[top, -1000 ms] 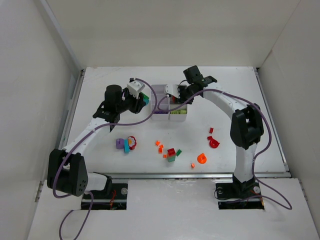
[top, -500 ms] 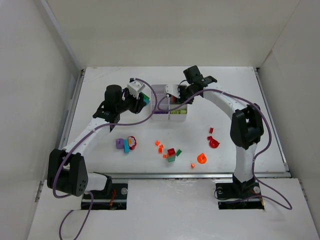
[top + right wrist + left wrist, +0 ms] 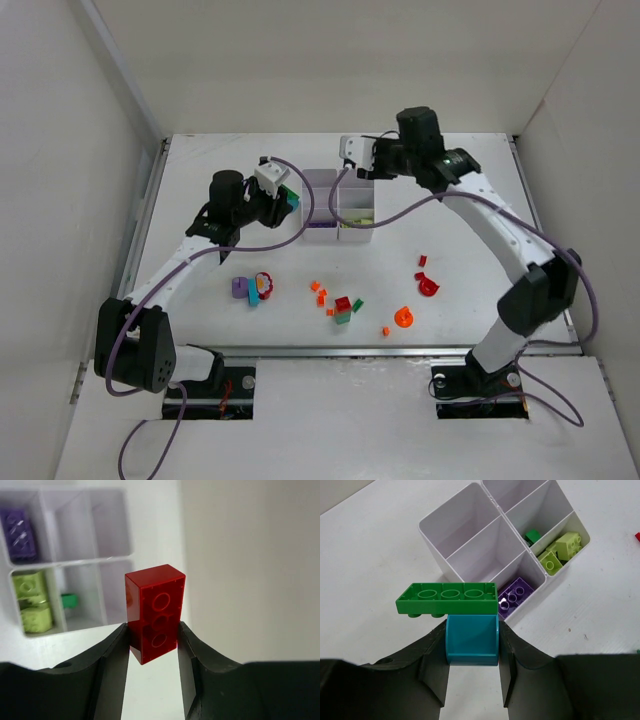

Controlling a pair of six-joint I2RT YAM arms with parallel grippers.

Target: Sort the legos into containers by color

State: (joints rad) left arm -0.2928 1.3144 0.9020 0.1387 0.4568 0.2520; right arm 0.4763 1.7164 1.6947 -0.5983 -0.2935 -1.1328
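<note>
My left gripper [image 3: 472,647] is shut on a teal brick [image 3: 471,640] that has a dark green plate [image 3: 447,599] stuck to its far end. It hovers just left of the white six-compartment containers tray [image 3: 470,540], with the left gripper [image 3: 285,196] beside the tray's [image 3: 322,176] left wall. My right gripper [image 3: 152,636] is shut on a red brick [image 3: 156,611] held upright, and the right gripper [image 3: 368,164] hangs above the tray's far right corner. The tray holds a purple brick [image 3: 516,594], lime green bricks [image 3: 560,550] and a dark green piece [image 3: 533,535].
Loose legos lie nearer the arm bases: a purple, red and teal cluster [image 3: 252,288], orange bits [image 3: 319,291], a red and green stack [image 3: 344,308], an orange round piece [image 3: 403,318] and red pieces [image 3: 427,283]. White walls enclose the table.
The right arm has lifted almost straight up, carrying its gripper from low over the tray to higher above it. The left arm has stayed still.
</note>
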